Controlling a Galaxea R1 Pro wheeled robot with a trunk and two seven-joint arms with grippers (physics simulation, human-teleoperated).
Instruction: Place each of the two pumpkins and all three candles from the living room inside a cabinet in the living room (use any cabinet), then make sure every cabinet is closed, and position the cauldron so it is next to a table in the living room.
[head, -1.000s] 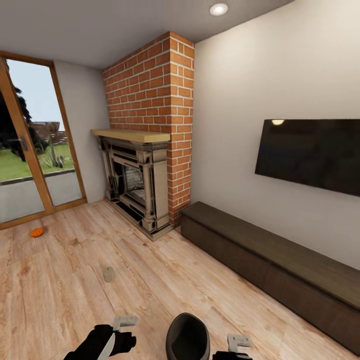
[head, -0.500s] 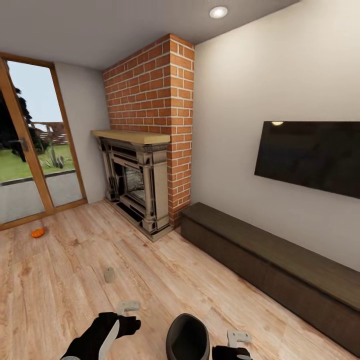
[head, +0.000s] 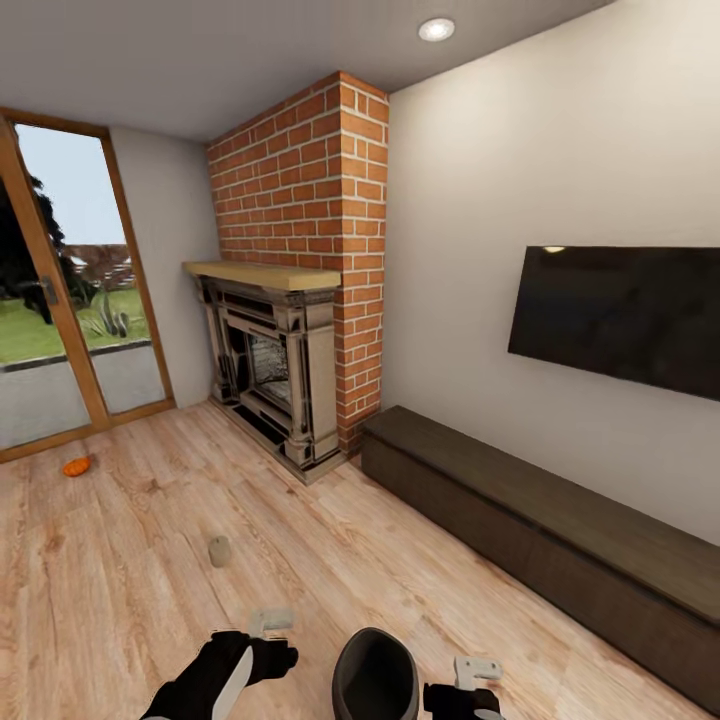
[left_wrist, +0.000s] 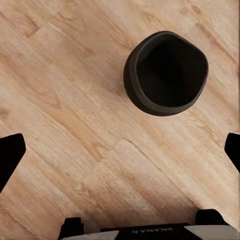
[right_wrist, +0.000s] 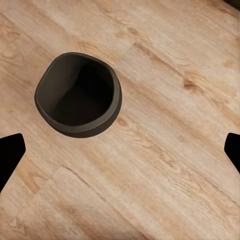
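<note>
Both jaws spread wide and empty above the cauldron (left_wrist: 166, 72) on the wooden floor (head: 120, 580). Centre left gripper (left_wrist: 120, 150) over the rim; descend straight, closing late.

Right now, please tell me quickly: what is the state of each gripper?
Left gripper: open, holding nothing, above the cauldron.
Right gripper: open, holding nothing, also above the cauldron.

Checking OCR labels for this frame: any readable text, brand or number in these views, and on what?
"GALAXEA": white letters on the dark body of the left claw, in the left wrist view; small but legible.
No other text: none on the TV, fireplace, cabinet or cauldron.
</note>
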